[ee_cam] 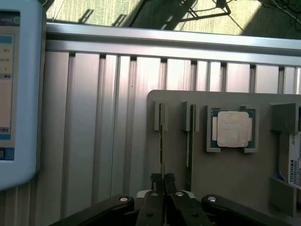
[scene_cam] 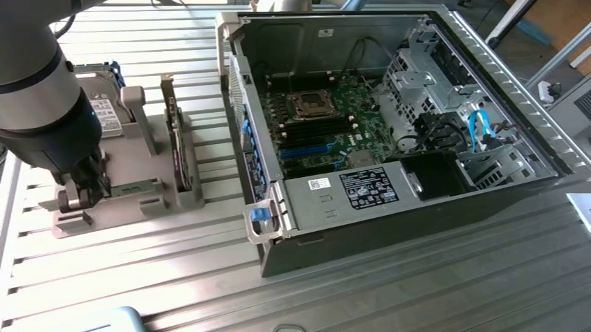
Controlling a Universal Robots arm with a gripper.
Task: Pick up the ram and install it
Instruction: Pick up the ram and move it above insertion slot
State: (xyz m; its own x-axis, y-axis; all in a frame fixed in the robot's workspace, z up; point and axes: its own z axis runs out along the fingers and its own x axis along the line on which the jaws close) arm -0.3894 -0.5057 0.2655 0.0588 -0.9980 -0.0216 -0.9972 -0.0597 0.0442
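The ram (ee_cam: 162,141) is a thin green stick held on edge just above its slot in the grey holder (ee_cam: 235,179). My gripper (ee_cam: 163,180) is lifting it out of the holder, and the black fingers (ee_cam: 153,188) are pressed together on its upper edge. A second thin stick (ee_cam: 189,141) stands in the neighbouring slot. In the exterior view the gripper (scene_cam: 82,197) reaches down at the near end of the holder (scene_cam: 120,207) on the exterior view's left, with a green strip of ram (scene_cam: 138,186) showing beside it. The open computer case (scene_cam: 305,207) lies to the right, its motherboard (scene_cam: 323,124) exposed.
The holder also carries a square silvery processor (ee_cam: 233,128), a hard drive (scene_cam: 97,111) and a dark expansion card (scene_cam: 176,138) standing upright. A white device (ee_cam: 14,94) lies on the slatted metal table (scene_cam: 416,277). The case walls rise around the motherboard.
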